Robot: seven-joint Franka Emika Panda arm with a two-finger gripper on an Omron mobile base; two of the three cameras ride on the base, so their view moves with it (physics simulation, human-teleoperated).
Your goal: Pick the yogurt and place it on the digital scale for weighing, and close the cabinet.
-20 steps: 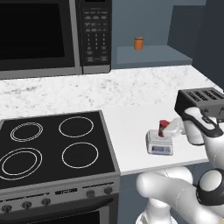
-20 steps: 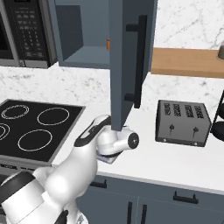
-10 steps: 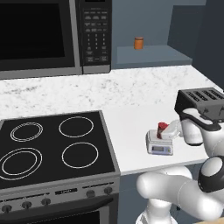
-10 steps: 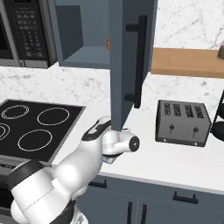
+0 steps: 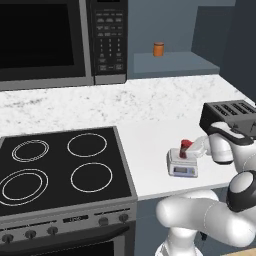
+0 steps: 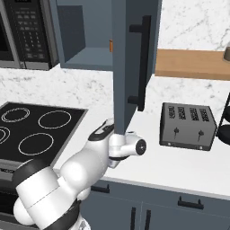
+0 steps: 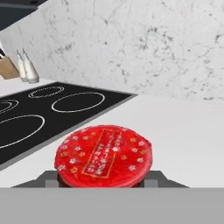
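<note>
yogurt (image 5: 185, 148) upright on the digital scale (image 5: 182, 163), lid up, long axis vertical, red cup narrower than the platform. in the hand view, red lid of the yogurt (image 7: 104, 156) seen from slightly above, patterned label across it, grey gripper fingers peeking out either side. scale flat on the white counter (image 5: 150, 145) just right of the black cooktop (image 5: 60, 167), sloped front panel facing the near counter edge. gripper (image 5: 196, 149) just beside the yogurt on its right side, level with the cup; cannot tell whether anything is gripped. cabinet (image 6: 133, 63) door swung wide open, edge-on in the right base view, black bar handle (image 6: 143, 63) vertical. small orange jar (image 5: 158, 49) on the cabinet shelf. black toaster (image 6: 187, 126) to the right on the counter.
</note>
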